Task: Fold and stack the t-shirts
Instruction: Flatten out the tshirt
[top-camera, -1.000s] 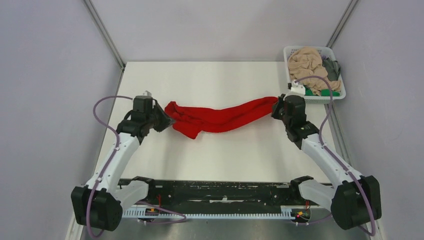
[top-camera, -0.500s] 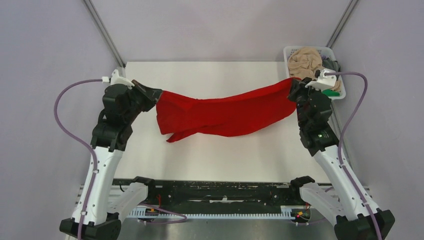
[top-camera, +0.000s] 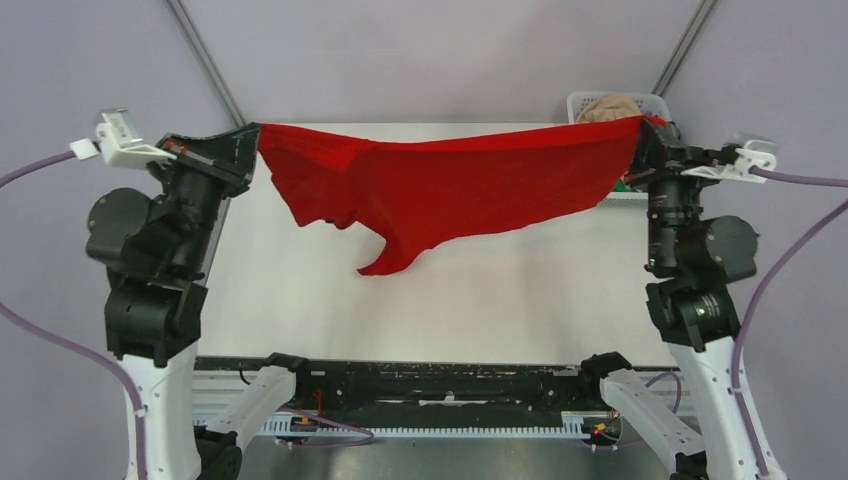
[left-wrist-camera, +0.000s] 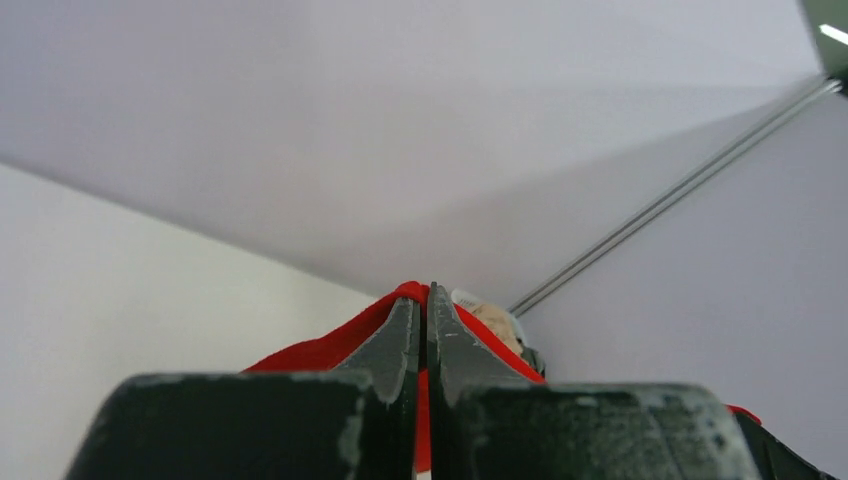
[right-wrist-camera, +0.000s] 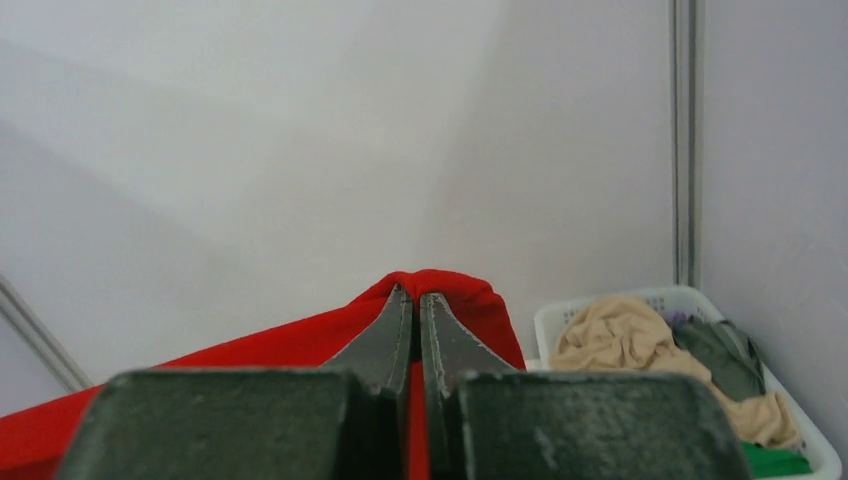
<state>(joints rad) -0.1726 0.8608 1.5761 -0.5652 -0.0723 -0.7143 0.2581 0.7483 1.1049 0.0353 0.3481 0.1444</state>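
Note:
A bright red t-shirt (top-camera: 450, 185) hangs stretched in the air high above the table, a sleeve drooping at its lower middle. My left gripper (top-camera: 250, 140) is shut on the shirt's left end, and red cloth (left-wrist-camera: 330, 345) shows pinched between its fingers. At the other end my right gripper (top-camera: 642, 128) is shut on the cloth (right-wrist-camera: 300, 345). A peach-beige shirt (right-wrist-camera: 620, 340), a dark grey one (right-wrist-camera: 725, 355) and a green one (right-wrist-camera: 775, 460) lie crumpled in the basket.
The white slotted basket (top-camera: 655, 102) stands at the table's back right corner, partly hidden behind the red shirt and right arm. The white table (top-camera: 440, 300) lies below the hanging cloth. Grey walls close in on three sides.
Both arms have risen and moved apart, lifting the red shirt off the table and spreading it from a bunched strip into a wide hanging sheet.

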